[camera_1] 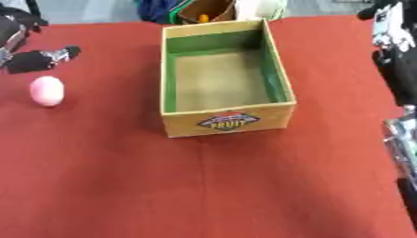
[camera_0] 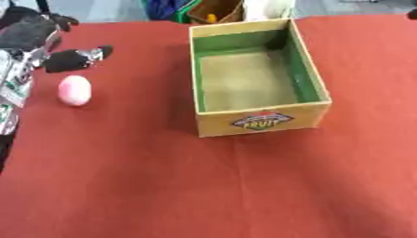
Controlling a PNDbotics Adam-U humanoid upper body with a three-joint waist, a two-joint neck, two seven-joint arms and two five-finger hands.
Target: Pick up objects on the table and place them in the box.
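A red cloth-covered table [camera_0: 204,186] is seen from above, and on it an open rectangular cardboard box [camera_0: 259,122] with green inner walls and a tan floor is set slightly above centre, toward one o'clock in the left eye view. A printed label reading "FRUIT" [camera_1: 229,121] is carried on the box's near short wall. Nothing is seen inside the box. A small pale pink egg-shaped object [camera_0: 74,90] lies on the cloth at about nine o'clock from the box, well apart from it. The left hand [camera_0: 75,58], black with silver parts, is seen at roughly ten o'clock of the view, just above the pink object and not touching it; one finger or thumb is stretched out toward three o'clock, nothing is held, but whether the rest of the fingers are spread or curled cannot be told. The left arm [camera_0: 18,69] runs down the nine o'clock edge. The right hand [camera_1: 389,28] shows only in the right eye view, along the edge from one to three o'clock, well apart from the box; its fingers cannot be made out. Beyond the table's far edge, at twelve o'clock, a cluster of coloured items [camera_0: 213,10] is seen, too indistinct to be named.
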